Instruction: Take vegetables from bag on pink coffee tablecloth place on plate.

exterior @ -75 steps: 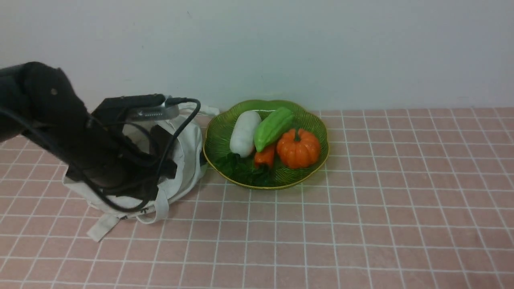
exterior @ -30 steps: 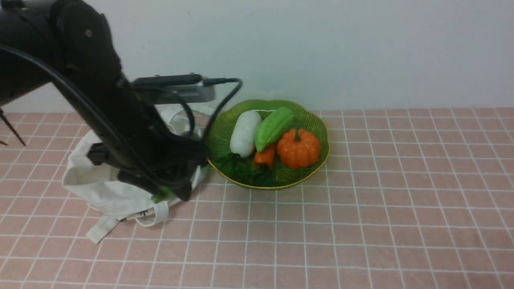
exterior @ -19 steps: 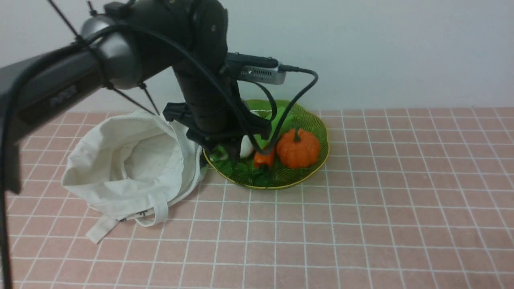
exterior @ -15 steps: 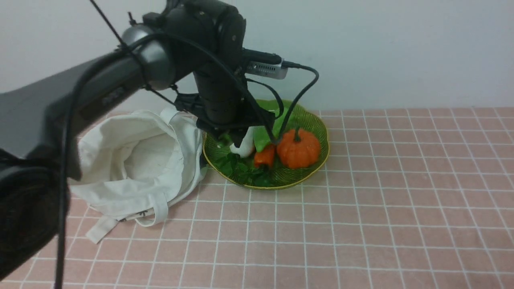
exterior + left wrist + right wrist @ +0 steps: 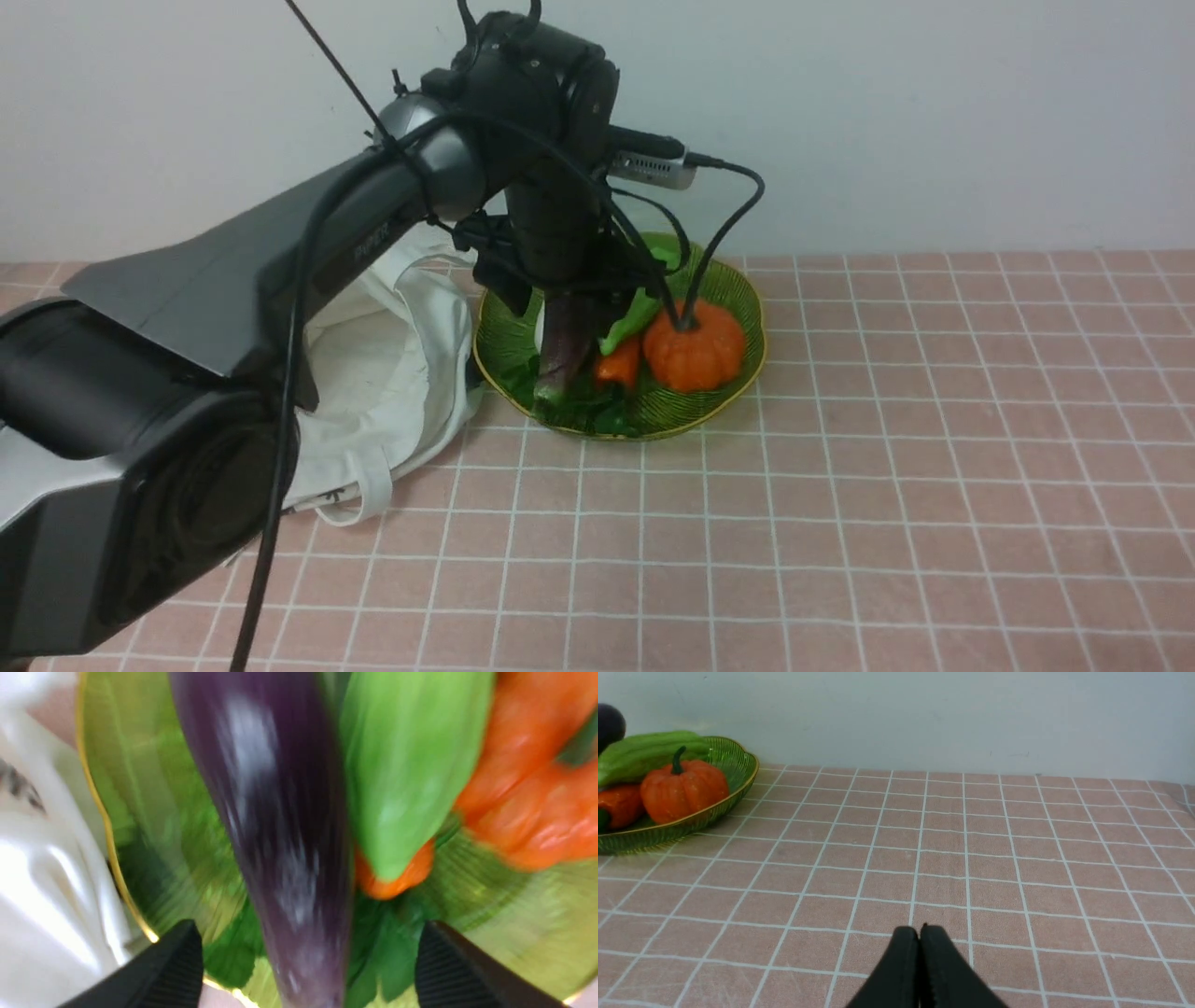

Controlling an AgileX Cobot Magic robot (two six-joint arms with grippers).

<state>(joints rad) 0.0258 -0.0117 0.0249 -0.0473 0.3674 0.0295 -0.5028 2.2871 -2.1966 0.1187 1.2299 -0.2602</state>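
Observation:
The dark purple eggplant (image 5: 565,343) stands steeply on the green scalloped plate (image 5: 738,289), green stem end down, beside the gourd. My left gripper (image 5: 571,301) hovers right above it. In the left wrist view the eggplant (image 5: 275,835) runs between the two wide-apart fingers (image 5: 180,956) without touching either; the gripper (image 5: 310,935) is open and the picture is motion-blurred. The off-white bag (image 5: 392,345) lies open left of the plate on the pink grid tablecloth (image 5: 840,467). My right gripper (image 5: 920,928) is shut and empty, low over bare cloth.
On the plate lie an orange pumpkin (image 5: 695,347), a green ridged gourd (image 5: 637,313), an orange pepper (image 5: 616,366) and dark leafy greens (image 5: 588,411). The white radish is hidden behind the eggplant. A pale wall stands just behind the plate.
My left arm rose out of the bag with the eggplant, swung right over the plate, and its jaws now stand apart round the eggplant. The right arm has not visibly moved.

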